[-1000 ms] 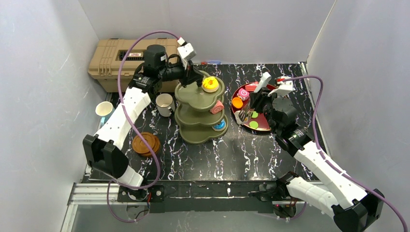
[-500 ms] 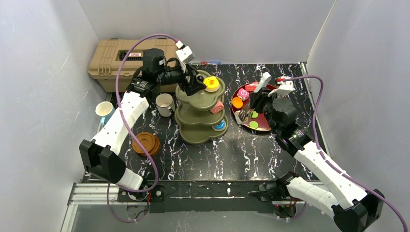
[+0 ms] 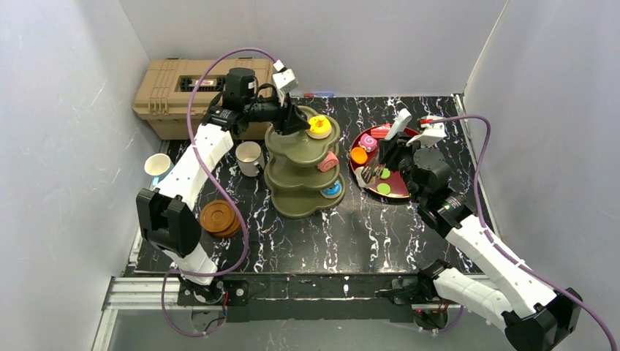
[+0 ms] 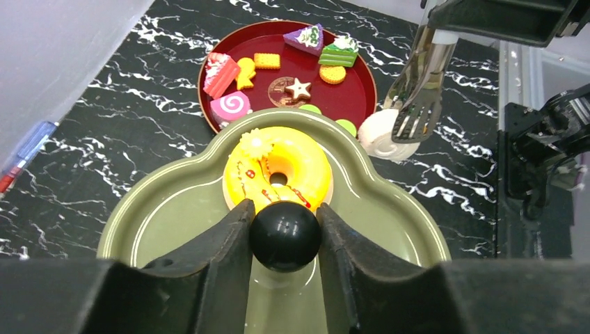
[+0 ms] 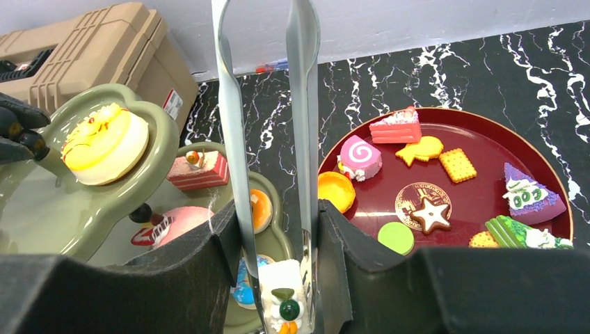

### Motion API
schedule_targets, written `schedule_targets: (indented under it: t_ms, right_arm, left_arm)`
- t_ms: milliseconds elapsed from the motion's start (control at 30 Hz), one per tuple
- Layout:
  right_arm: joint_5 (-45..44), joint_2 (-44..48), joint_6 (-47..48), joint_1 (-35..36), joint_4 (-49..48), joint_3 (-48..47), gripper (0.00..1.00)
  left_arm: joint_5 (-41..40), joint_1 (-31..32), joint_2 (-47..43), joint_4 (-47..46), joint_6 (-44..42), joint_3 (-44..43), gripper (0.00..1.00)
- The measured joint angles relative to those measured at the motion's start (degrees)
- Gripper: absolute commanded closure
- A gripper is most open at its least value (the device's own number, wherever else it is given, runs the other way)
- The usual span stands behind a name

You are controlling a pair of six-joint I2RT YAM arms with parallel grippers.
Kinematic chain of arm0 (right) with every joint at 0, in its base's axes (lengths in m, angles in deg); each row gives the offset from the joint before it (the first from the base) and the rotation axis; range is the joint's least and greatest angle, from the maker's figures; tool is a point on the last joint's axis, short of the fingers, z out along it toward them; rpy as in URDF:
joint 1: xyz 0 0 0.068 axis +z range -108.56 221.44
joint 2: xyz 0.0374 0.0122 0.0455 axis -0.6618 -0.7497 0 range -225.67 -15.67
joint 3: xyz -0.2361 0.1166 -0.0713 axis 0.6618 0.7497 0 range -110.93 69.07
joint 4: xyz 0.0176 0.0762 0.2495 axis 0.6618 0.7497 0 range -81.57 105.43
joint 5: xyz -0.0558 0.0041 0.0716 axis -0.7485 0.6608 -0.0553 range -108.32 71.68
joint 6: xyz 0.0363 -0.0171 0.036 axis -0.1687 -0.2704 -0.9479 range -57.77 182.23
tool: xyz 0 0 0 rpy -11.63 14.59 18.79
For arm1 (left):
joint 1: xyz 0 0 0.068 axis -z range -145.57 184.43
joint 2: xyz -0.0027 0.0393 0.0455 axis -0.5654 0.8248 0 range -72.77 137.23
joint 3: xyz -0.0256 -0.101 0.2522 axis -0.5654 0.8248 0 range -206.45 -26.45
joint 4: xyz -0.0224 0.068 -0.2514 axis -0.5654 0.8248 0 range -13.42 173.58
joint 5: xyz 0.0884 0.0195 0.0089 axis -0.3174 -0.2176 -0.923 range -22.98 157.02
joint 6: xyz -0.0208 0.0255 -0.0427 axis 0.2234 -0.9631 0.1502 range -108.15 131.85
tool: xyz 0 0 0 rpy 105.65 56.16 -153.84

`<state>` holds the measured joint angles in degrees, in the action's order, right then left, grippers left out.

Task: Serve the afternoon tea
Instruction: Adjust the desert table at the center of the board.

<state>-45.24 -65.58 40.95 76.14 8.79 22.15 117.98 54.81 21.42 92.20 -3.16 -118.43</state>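
The olive-green three-tier stand stands mid-table. My left gripper is shut on its black knob, just left of a yellow donut on the top tier. A pink pastry lies on the middle tier and a blue donut on the bottom one. My right gripper is shut on metal tongs. The tongs pinch a white cake piece beside the stand's bottom tier. The white mug, white-and-blue cup and wooden saucers sit left of the stand.
A dark-red plate with several toy pastries lies right of the stand, under the right arm. A tan toolbox stands at the back left. White walls close in the black marble table on three sides.
My left arm has swung its elbow inward and the gripper has settled onto the knob. The stand and the right arm with the tongs have not moved.
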Motion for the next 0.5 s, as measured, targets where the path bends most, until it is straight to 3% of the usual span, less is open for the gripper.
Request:
schedule_targets:
  t_ms: [67,133,500]
  right_arm:
    - [-0.02,-0.02,0.00,0.00,-0.02,0.00,0.88]
    - [-0.07,0.00,0.00,0.00,-0.02,0.00,0.88]
    - [-0.17,-0.02,0.07,0.00,0.00,0.00,0.88]
  left_arm:
    - [0.61,-0.15,0.44,0.07,0.17,-0.39,0.91]
    - [1.09,-0.35,0.57,0.22,0.00,-0.55,0.99]
    - [-2.43,0.02,-1.07,-5.42,6.69,2.95,1.00]
